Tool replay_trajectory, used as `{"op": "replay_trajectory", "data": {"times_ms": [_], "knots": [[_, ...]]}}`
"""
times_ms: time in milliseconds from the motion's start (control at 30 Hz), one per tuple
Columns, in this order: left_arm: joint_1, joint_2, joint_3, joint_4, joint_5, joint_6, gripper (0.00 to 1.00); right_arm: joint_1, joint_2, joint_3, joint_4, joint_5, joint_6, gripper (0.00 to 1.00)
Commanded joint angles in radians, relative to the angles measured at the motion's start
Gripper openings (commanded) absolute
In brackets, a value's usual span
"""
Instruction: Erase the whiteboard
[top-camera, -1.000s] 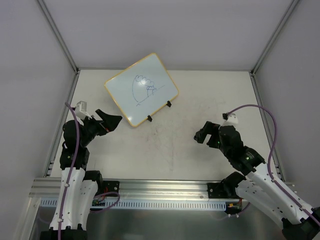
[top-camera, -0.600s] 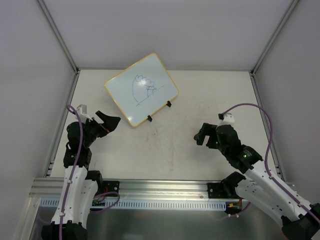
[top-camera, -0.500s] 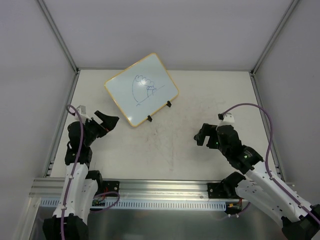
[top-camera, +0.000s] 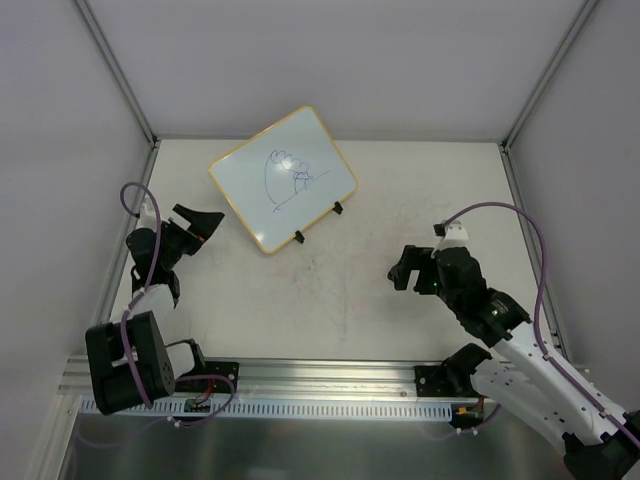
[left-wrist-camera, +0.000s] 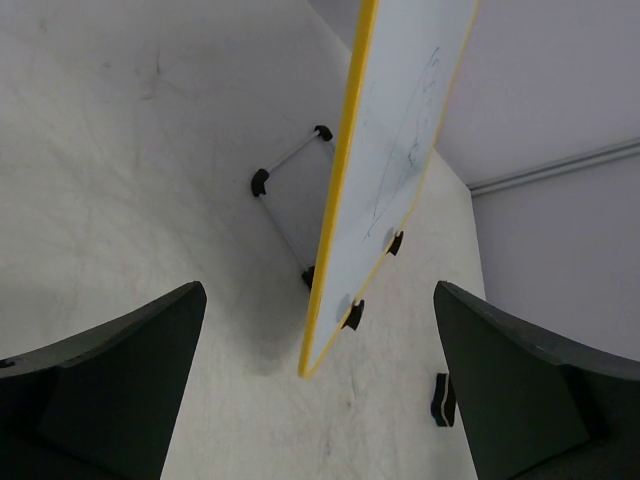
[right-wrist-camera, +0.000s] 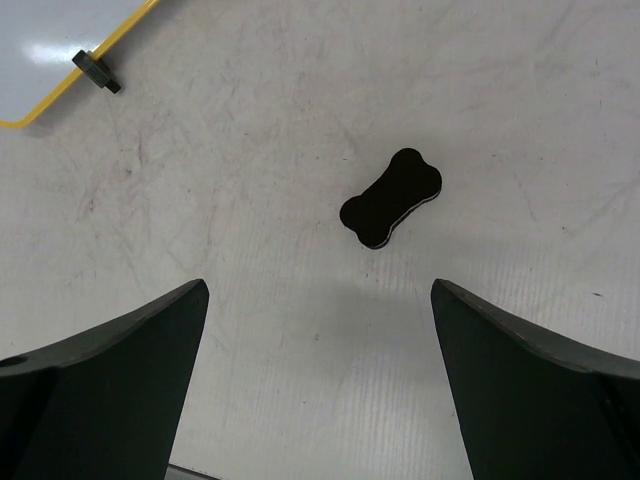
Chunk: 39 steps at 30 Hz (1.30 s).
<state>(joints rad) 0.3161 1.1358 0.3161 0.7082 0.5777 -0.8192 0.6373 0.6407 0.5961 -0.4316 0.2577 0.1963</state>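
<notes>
Whiteboard (top-camera: 283, 178) propped tilted on black feet (top-camera: 299, 237), far left of desk (top-camera: 350, 300), dark scribble (top-camera: 272, 170) on its face. Left fingers (top-camera: 205, 226) spread wide, empty, near its left corner. Right fingers (top-camera: 402, 268) spread wide too, empty, above black bone-shaped eraser (right-wrist-camera: 391, 197) lying flat on desk.

left tool (top-camera: 203, 224): shifted left and farther back over the desk (top-camera: 350, 300) | left arm (top-camera: 125, 360): folded down toward its base | cable (top-camera: 130, 195): now loops higher
</notes>
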Motion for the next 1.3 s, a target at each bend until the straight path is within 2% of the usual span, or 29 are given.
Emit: {"op": "replay_trajectory", "data": {"times_ms": [0,67,100,167,233,333,433,600,800,933,967,1033,1167,1200,1267], "knots": [[0.006,0.119,0.09,0.268,0.135,0.026,0.99,-0.005,0.019,0.05,0.027,-0.012,-0.026,0.99],[0.006,0.198,0.1,0.406,0.184,-0.065,0.99,-0.007,0.02,0.042,0.048,-0.021,-0.026,0.99],[0.006,0.287,0.107,0.536,0.244,-0.093,0.99,-0.008,0.02,0.042,0.051,-0.026,-0.023,0.99],[0.006,0.414,0.164,0.592,0.298,-0.158,0.99,-0.008,0.025,0.041,0.057,-0.037,-0.021,0.99],[0.006,0.488,0.189,0.707,0.341,-0.198,0.99,-0.01,0.028,0.042,0.06,-0.044,-0.029,0.99],[-0.006,0.581,0.218,0.789,0.364,-0.262,0.97,-0.011,0.031,0.048,0.062,-0.044,-0.032,0.99],[-0.034,0.578,0.241,0.728,0.352,-0.21,0.97,-0.013,0.031,0.051,0.063,-0.048,-0.032,0.99],[-0.08,0.527,0.279,0.521,0.329,-0.083,0.99,-0.011,0.033,0.042,0.06,-0.052,-0.026,0.99],[-0.112,0.539,0.29,0.51,0.321,-0.055,0.94,-0.013,0.039,0.027,0.062,-0.078,-0.021,0.99],[-0.117,0.533,0.281,0.498,0.304,-0.034,0.83,-0.013,0.043,0.019,0.062,-0.081,-0.005,0.99],[-0.115,0.533,0.281,0.49,0.301,-0.014,0.77,-0.013,0.045,0.018,0.063,-0.081,-0.001,0.99],[-0.118,0.541,0.282,0.476,0.294,-0.006,0.74,-0.011,0.05,0.016,0.063,-0.083,0.003,0.99],[-0.12,0.564,0.288,0.501,0.303,-0.014,0.58,-0.013,0.065,0.013,0.065,-0.087,0.002,0.99],[-0.12,0.574,0.29,0.505,0.304,-0.015,0.5,-0.011,0.069,0.01,0.068,-0.089,0.0,0.99],[-0.121,0.584,0.291,0.525,0.313,-0.029,0.48,-0.011,0.085,0.008,0.073,-0.089,0.0,0.99]]}}
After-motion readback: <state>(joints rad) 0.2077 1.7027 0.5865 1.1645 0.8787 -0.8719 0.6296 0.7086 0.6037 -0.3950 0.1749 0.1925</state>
